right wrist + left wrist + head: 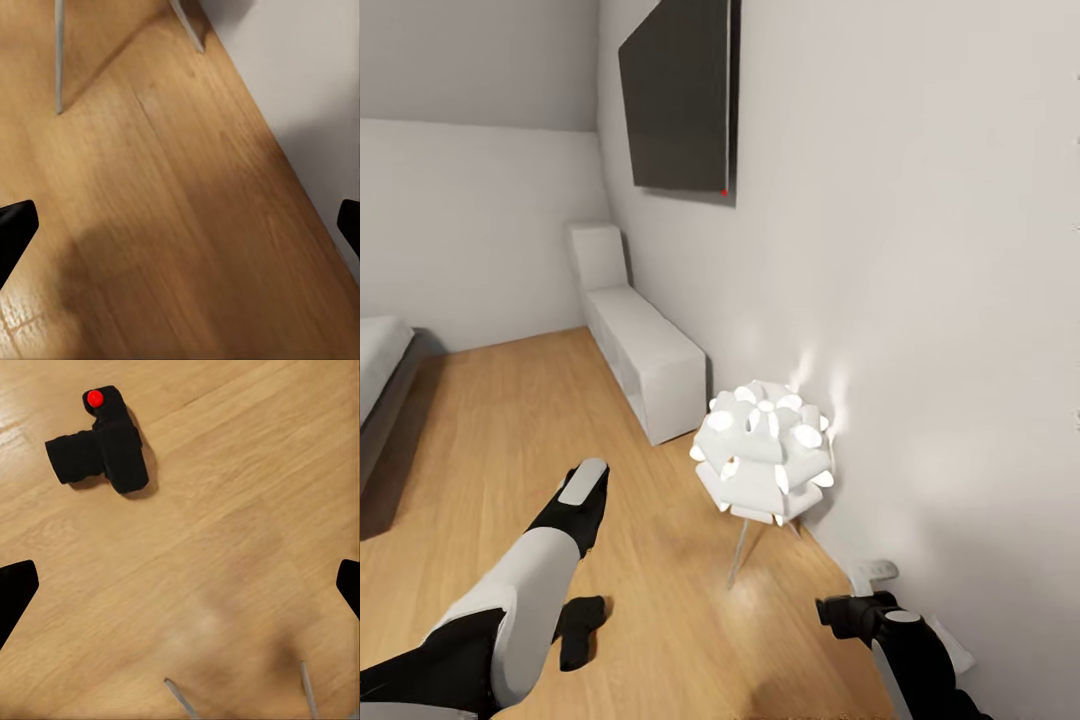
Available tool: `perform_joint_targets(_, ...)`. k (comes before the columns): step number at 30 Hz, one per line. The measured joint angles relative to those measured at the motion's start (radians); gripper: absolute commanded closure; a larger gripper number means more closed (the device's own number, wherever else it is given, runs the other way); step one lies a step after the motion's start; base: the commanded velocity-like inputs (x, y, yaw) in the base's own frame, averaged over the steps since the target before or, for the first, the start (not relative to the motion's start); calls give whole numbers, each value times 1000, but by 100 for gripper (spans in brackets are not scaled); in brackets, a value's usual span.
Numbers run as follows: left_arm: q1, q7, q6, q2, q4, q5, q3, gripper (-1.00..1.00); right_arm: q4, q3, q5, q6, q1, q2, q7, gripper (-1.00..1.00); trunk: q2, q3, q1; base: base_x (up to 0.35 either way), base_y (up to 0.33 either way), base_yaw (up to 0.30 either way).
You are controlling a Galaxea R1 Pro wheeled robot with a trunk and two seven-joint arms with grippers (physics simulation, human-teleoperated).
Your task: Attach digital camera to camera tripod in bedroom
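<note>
- Between the left gripper's (180,585) fingertips (16,592) lies only bare wooden floor (247,472); the jaws stand wide, one black tip at each edge of the left wrist view.
- Beyond those tips the digital camera (101,444) lies on the floor, its lens barrel pointing sideways, its red button (94,397) showing, well apart from both fingers.
- Wide too are the right gripper's (180,225) jaws, with nothing held, over floor that meets the white wall (300,82).
- From the head view, the camera (578,628) sits on the floor beside the left arm (525,590), on the same side as the petal floor lamp (765,450).
- That lit lamp stands on thin legs close to the wall, between the two arms and ahead of them.
- Past the lamp, a low white cabinet (645,355) runs along the wall under a dark wall-mounted screen (678,95).
- Far from the lamp, at the view's left edge, a bed corner (380,375) shows.
</note>
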Motion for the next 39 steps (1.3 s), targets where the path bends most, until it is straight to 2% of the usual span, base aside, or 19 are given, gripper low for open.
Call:
perform_joint_targets(5,-39,50,-15,1,0,-19,-8,-100,0,6,1,1,11,2,0,-100,-35,-16,19,0,0,-56)
perform_joint_targets(10,-54,93,-30,4,0,-36,-10,-100,7,11,3,1,18,4,-1,-100,-70,-31,38,0,0,-25)
perform_joint_targets(20,-84,199,-112,8,0,-112,-9,-100,16,32,7,1,24,14,-2,-100,-140,-63,77,0,0,-8)
perform_joint_targets(26,-92,230,-156,8,0,-128,-9,-100,17,48,6,1,24,14,-2,-100,-182,-81,100,0,0,-2)
perform_joint_targets(39,-112,251,-228,9,1,-138,-10,-100,18,56,6,-1,25,14,-2,-100,-185,-132,106,0,0,0)
